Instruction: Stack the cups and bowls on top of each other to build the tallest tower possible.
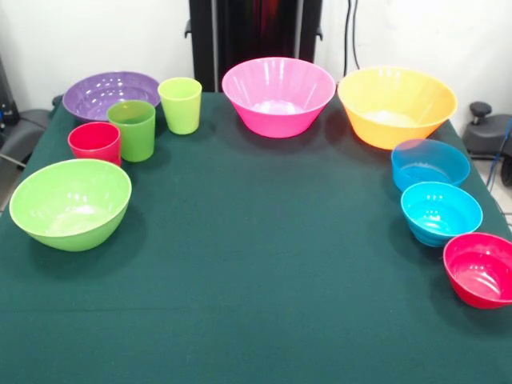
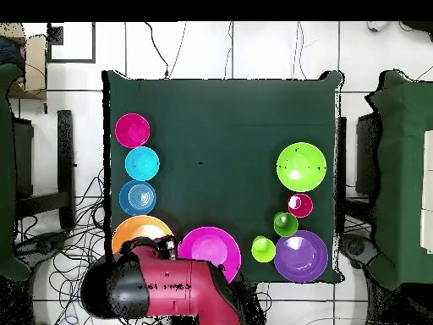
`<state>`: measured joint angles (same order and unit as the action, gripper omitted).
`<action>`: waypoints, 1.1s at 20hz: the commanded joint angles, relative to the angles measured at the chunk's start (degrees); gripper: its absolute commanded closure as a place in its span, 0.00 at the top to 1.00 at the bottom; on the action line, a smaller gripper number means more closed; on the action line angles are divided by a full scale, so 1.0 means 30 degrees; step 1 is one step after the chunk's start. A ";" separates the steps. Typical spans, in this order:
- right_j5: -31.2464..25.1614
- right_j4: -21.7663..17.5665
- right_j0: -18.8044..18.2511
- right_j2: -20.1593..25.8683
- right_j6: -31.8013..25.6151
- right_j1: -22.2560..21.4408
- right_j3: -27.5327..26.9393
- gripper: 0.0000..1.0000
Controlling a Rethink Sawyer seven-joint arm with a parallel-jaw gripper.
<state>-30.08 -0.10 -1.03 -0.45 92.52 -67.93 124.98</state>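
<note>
All stand apart and upright on the green table (image 1: 256, 272). Along the far edge are the purple bowl (image 1: 104, 92), pink bowl (image 1: 278, 96) and orange bowl (image 1: 396, 104). At the left are the lime-green cup (image 1: 180, 104), green cup (image 1: 132, 130), red cup (image 1: 94, 142) and lime-green bowl (image 1: 70, 204). At the right are the translucent blue bowl (image 1: 430, 164), turquoise bowl (image 1: 441, 212) and small red bowl (image 1: 480, 270). The arm (image 2: 182, 292) is folded back over its base in the overhead view. Its end (image 2: 165, 247) sits by the orange bowl (image 2: 139, 230).
The black pedestal (image 1: 256, 36) stands behind the table's far edge. Chairs (image 2: 25, 169) and cables lie on the floor around the table. Another green-covered table (image 2: 406, 169) stands beside it in the overhead view.
</note>
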 commanded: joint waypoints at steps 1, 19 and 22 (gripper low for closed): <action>0.1691 -0.0230 -0.0486 0.0514 0.2830 0.1964 0.1214 1.00; 0.2045 -0.0155 -0.0690 0.0524 0.2771 0.2367 0.1341 1.00; 0.2375 -0.0253 -0.0982 0.0538 0.2626 0.2524 0.1444 1.00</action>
<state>-25.84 -0.09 -2.69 -0.43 92.52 -64.34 125.77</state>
